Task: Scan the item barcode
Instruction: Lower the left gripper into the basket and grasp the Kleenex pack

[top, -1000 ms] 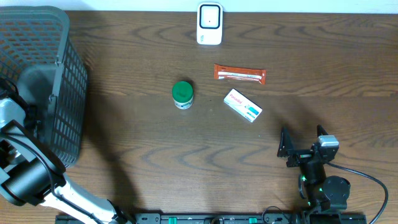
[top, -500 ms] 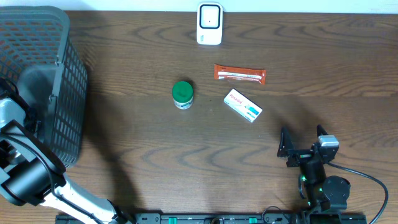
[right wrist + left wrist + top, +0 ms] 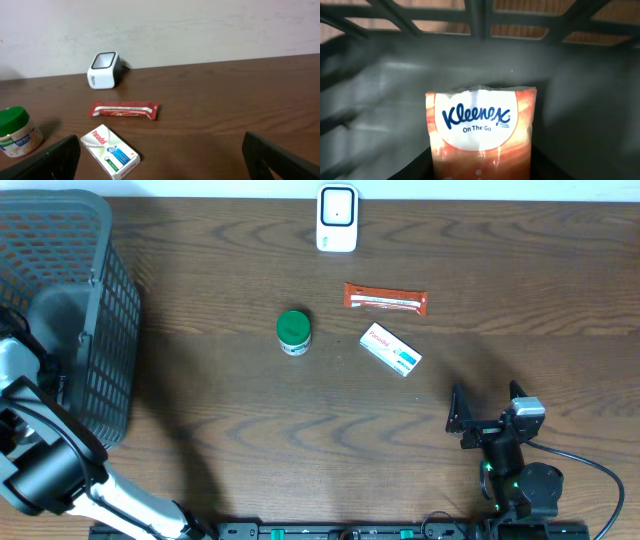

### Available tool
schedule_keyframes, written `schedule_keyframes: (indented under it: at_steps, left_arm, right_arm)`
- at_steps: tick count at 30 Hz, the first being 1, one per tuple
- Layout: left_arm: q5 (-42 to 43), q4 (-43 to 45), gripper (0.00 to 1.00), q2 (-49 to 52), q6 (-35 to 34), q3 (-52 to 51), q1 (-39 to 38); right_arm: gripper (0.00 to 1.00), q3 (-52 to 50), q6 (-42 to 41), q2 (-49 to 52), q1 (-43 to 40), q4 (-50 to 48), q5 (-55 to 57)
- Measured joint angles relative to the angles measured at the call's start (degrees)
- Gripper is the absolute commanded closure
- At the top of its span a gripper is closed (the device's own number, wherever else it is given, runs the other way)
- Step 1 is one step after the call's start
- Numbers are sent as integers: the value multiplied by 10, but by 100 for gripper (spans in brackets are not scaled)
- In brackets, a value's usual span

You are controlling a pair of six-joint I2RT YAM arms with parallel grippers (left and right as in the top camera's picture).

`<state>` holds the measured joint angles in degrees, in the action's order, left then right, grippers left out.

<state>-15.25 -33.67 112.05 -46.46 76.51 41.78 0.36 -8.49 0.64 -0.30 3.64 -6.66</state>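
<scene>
My left claw (image 3: 482,172) was inside the basket (image 3: 110,310), jaws flanking the tissue pack (image 3: 481,131), which was printed "Kleenex On The Go". I could not tell whether they gripped it. The pack sat well apart from the scanner (image 3: 337,218), so it required lifting out. My right claw (image 3: 160,160) stood wide and empty near the "Panadol" box (image 3: 110,152).

Tissue pack (image 3: 481,132) reads "Kleenex On The Go"; box (image 3: 110,151) reads "Panadol".

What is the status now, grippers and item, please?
Left gripper in grey plastic mesh basket, at orange-white Kleenex tissue pack, grip unconfirmed. Right gripper open, above brown wooden table. White box-shaped scanner beyond basket wall.
</scene>
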Motion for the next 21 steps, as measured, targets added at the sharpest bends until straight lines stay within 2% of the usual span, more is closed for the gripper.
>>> schedule_keyframes:
  at_steps: [10,21]
  left_arm:
    - [8,-32,54,-106,0,0,0]
    - [132,-34,53,-256,0,0,0]
  right_arm:
    - [1,0,0,0,0,0,0]
    - [1,0,0,0,0,0,0]
